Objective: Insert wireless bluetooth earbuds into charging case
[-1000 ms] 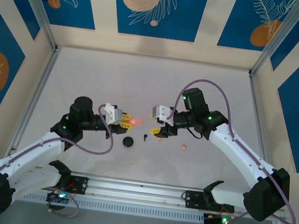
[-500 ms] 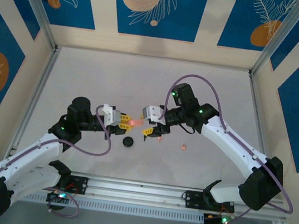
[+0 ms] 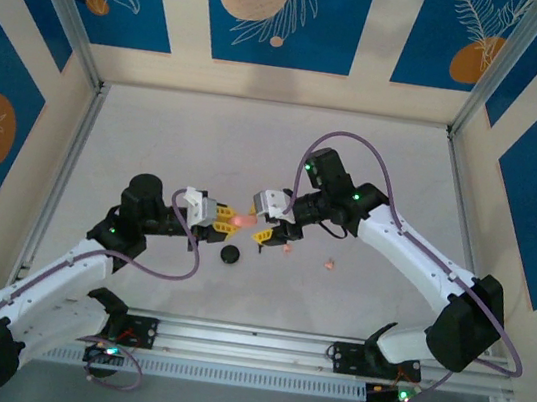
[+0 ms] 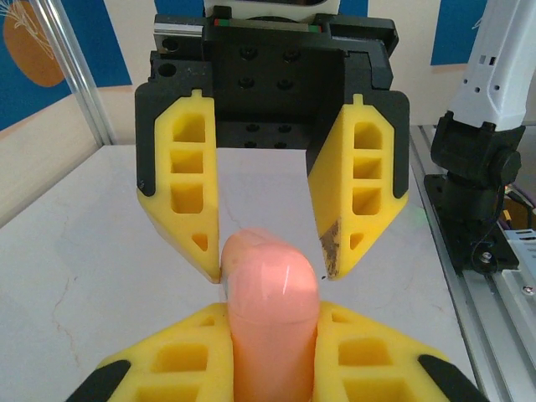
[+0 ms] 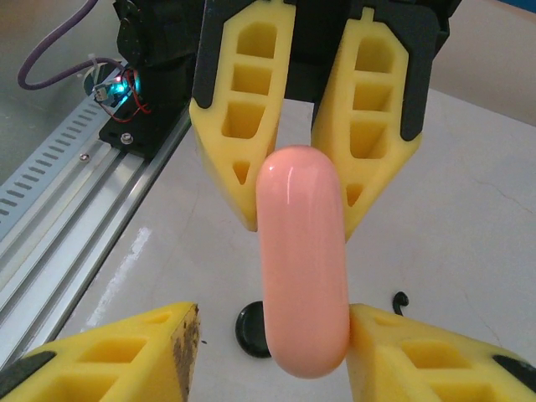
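Glossy pink pill-shaped charging case [image 5: 301,251]: your left hand [image 4: 275,322] pinches it shut-tight, right hand [image 5: 272,322] straddles it, grip I can't tell. Next, probably passing it to the right hand.

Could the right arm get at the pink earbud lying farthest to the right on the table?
Probably yes: the pink earbud lies uncovered near the right gripper, but its jaws straddle the pink case the left gripper holds, so it must back off first.
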Robot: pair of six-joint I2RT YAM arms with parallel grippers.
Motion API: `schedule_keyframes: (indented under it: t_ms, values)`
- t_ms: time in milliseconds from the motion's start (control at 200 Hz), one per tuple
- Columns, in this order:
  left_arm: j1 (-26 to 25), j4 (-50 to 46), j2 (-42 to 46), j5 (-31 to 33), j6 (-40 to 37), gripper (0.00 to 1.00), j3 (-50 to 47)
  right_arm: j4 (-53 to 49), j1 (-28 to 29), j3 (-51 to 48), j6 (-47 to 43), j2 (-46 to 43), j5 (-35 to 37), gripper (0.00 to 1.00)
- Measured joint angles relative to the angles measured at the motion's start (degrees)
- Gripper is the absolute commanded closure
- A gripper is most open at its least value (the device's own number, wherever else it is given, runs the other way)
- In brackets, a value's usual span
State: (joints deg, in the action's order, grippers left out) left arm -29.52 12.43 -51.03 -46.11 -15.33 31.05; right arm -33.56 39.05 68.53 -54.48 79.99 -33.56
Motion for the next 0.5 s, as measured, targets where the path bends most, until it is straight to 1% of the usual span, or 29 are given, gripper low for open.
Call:
schedule_keyframes:
  t_ms: [500]
  values:
    - [0.0,0.6,-0.7,-1.0,0.0,0.91,0.0,-1.1,0.5,1.2,0.9,0.0,-0.7,0.51]
